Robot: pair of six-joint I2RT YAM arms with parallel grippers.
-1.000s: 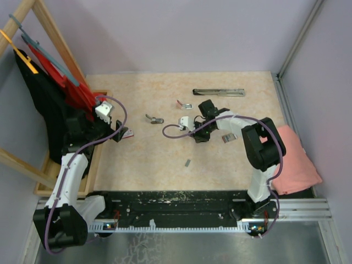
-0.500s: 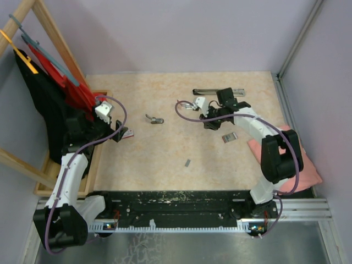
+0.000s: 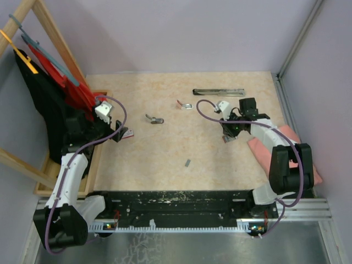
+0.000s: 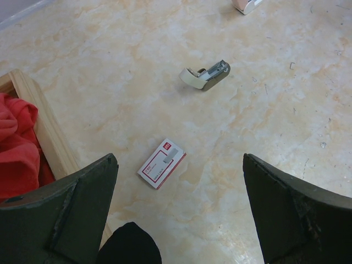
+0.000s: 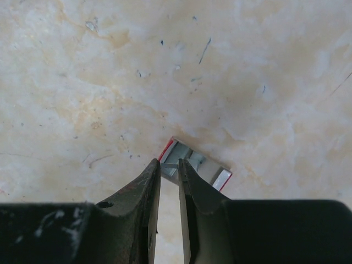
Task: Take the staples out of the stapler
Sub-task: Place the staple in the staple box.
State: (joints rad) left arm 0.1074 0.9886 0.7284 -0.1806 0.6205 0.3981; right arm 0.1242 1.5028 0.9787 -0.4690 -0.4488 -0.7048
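Note:
My right gripper is shut on a thin grey strip of staples, pinched across its fingertips. It hangs just above an open red-and-white box at the table's right, where the right gripper also shows in the top view. A mini stapler lies mid-table, and a second one lies beyond it. Another short grey strip lies loose near the front. My left gripper stands wide open and empty at the left, over a shut red-and-white box, with the mini stapler ahead of it.
A long thin silver bar lies at the back right. A pink cloth lies over the table's right edge. A wooden frame with red cloth borders the left side.
The right arm has swung from the middle of the table to the right and now holds its strip over the open box. The left arm has not moved.

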